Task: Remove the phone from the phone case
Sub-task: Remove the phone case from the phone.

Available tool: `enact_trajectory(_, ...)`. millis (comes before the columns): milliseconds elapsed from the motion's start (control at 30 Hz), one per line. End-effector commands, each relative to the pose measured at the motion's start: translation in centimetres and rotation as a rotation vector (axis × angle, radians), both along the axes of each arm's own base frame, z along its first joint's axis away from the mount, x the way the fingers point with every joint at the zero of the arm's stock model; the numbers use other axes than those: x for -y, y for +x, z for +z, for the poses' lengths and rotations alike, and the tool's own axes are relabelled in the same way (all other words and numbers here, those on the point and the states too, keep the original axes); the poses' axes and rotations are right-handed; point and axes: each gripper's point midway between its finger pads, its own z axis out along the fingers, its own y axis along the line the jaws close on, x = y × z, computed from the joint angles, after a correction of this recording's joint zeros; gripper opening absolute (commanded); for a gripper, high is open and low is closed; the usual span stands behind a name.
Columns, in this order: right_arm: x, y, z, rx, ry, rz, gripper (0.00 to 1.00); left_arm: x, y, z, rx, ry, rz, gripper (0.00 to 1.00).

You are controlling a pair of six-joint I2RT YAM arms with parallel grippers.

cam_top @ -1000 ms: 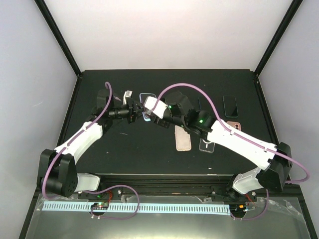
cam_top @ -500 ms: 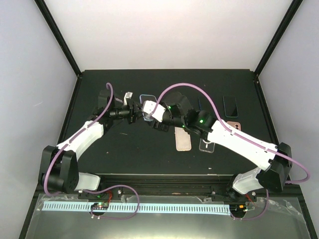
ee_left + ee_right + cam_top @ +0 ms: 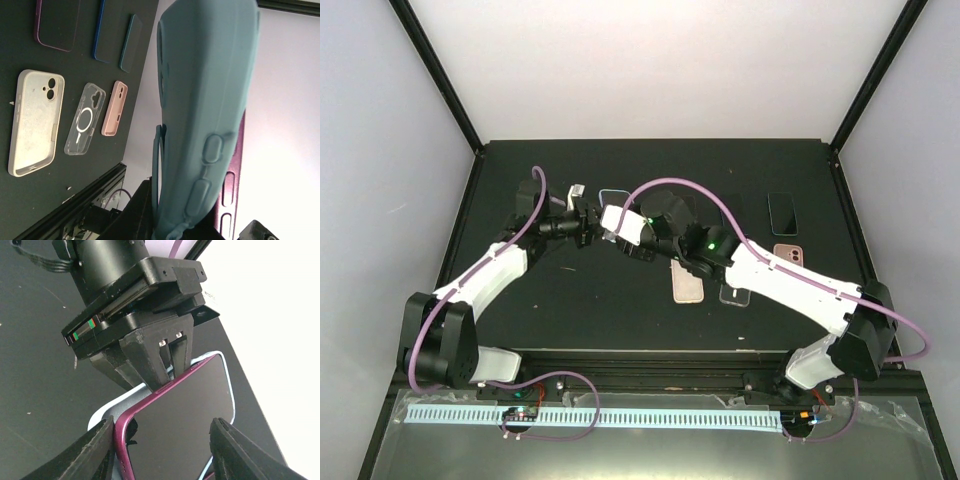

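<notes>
Above the far middle of the table point(image 3: 575, 300), off its surface: a phone point(image 3: 180, 432) with a maroon rim, seated in a light blue case point(image 3: 205, 90). Pinched at one long edge by the left gripper point(image 3: 170, 371), fingertips behind the maroon rim, at the case's edge. Turned up on edge, screen toward the right wrist camera, blue back toward the left wrist camera. In the left wrist view, a strip of maroon rim showing past the long edge of the case, moulded side buttons facing the lens. In the right wrist view, a blue lip showing outside the maroon rim at two corners.

Straddled by the right gripper point(image 3: 161, 421), fingers point(image 3: 92, 450) spread wide, one by a short end of the phone and close against it. Cannot tell whether pressing on the phone or only beside it.

Flat on the table, right of the two grippers and nearer the bases: a white case point(image 3: 35, 122), a clear case point(image 3: 85, 125) just beside it, then a small pink case point(image 3: 115, 115), none touching. Past these in the left wrist view, three dark slabs in a row: purple slab point(image 3: 57, 25), blue slab point(image 3: 107, 30), teal slab point(image 3: 129, 42). Phone or case, cannot tell.
</notes>
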Motion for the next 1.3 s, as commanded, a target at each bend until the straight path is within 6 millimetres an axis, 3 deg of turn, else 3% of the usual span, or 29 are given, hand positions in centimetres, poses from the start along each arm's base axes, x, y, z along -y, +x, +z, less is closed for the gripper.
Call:
enact_trajectory(0, 1.1, 2.4, 0.8, 0.151, -0.032, -0.106, 0.5, 0.1, 0.1, 2.4, 0.072, -0.044, -0.022, 0.02)
enact_trajectory(367, 1.6, 4.9, 0.0, 0.322, -0.107, -0.177, 0.38, 0.3, 0.1, 2.4, 0.076, -0.055, -0.035, 0.01)
enact_trajectory(467, 1.3, 4.8, 0.9, 0.293, -0.086, -0.183, 0.25, 0.2, 0.0, 2.3, 0.077, -0.048, -0.038, 0.01)
enact_trajectory(633, 1.6, 4.0, 4.1, 0.276, -0.01, -0.181, 0.02, 0.1, 0.3, 1.4, 0.081, -0.018, -0.027, 0.02)
enact_trajectory(967, 3.1, 2.2, 7.7, 0.194, 0.066, -0.19, 0.01, -1.2, 2.0, -1.6, 0.1, 0.13, 0.023, 0.02)
enact_trajectory(1267, 5.9, 1.7, 9.9, 0.213, 0.099, -0.236, 0.01, -2.5, 2.4, -6.0, 0.103, 0.287, 0.05, 0.02)
